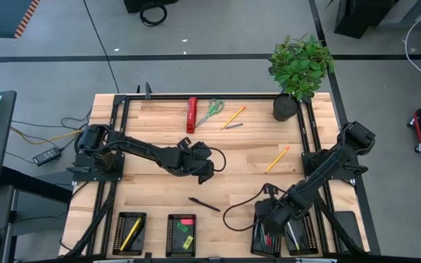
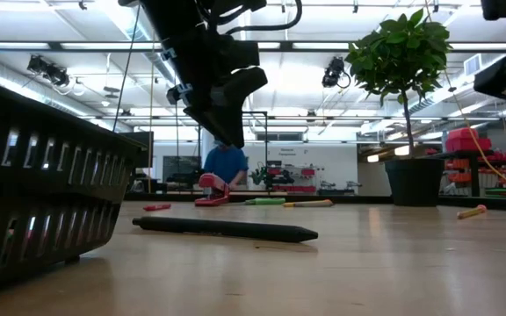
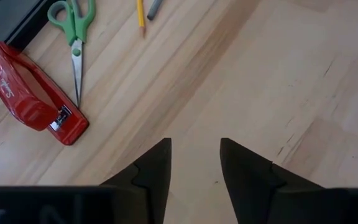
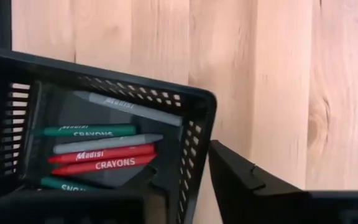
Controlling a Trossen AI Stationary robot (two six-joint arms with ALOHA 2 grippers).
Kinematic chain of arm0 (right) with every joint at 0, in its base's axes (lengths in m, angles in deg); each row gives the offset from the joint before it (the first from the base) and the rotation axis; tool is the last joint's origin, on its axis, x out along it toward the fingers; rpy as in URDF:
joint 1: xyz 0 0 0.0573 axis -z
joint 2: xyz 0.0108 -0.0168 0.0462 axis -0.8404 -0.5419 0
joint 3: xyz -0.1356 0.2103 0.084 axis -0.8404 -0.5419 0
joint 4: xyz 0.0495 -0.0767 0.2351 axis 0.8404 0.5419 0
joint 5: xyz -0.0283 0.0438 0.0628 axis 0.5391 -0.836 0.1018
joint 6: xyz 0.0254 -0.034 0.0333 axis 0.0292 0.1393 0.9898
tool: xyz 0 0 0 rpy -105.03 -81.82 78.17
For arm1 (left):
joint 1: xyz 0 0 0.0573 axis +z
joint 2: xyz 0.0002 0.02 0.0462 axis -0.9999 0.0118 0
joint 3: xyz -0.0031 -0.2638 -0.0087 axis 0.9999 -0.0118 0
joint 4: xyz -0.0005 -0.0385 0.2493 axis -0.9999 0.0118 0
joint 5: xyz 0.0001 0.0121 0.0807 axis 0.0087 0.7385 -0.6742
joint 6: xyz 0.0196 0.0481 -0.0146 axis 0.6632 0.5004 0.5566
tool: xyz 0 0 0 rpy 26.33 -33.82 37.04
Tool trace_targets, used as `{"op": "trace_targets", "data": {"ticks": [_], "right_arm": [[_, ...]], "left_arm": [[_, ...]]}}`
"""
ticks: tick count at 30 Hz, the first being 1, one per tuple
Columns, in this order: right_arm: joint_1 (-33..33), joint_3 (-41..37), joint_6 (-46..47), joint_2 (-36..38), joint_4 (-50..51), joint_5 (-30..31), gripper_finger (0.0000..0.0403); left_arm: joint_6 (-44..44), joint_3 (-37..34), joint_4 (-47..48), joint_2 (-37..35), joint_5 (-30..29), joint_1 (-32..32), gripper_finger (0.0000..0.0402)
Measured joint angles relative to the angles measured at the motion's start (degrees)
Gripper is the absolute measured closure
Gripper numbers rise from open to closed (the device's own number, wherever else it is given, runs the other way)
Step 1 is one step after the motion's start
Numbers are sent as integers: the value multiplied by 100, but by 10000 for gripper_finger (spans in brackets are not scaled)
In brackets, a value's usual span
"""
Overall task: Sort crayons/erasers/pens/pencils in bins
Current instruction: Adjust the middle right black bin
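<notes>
My left gripper (image 1: 205,166) (image 3: 196,155) hovers open over bare wood at mid table, high above it in the low view (image 2: 225,123). My right gripper (image 1: 267,221) (image 4: 188,174) is open at the third bin (image 1: 266,235), which holds red, green and grey crayons (image 4: 101,158). One finger (image 4: 241,180) is outside the bin's corner wall (image 4: 194,143); the other is mostly hidden. A black pen (image 1: 205,204) (image 2: 222,228) lies flat near the middle. A yellow pencil (image 1: 276,159) lies to the right. The erasers (image 1: 184,232) sit in the second bin.
At the far edge lie a red stapler (image 1: 191,115) (image 3: 33,93), green scissors (image 1: 210,111) (image 3: 73,25), a yellow pencil (image 1: 234,115) and a grey pen (image 1: 232,126). A potted plant (image 1: 298,69) stands at the far right corner. The other bins (image 1: 130,232) (image 1: 299,235) line the near edge.
</notes>
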Motion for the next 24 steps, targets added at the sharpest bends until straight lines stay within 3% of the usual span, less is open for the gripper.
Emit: {"op": "trace_targets", "data": {"ticks": [6, 24], "right_arm": [[0, -2, -190, 0, -33, 2, 363], [366, -11, -481, -2, -373, 101, 368]], "left_arm": [[0, 0, -1, 0, 0, 2, 259], [11, 0, 6, 0, 0, 4, 258]]}}
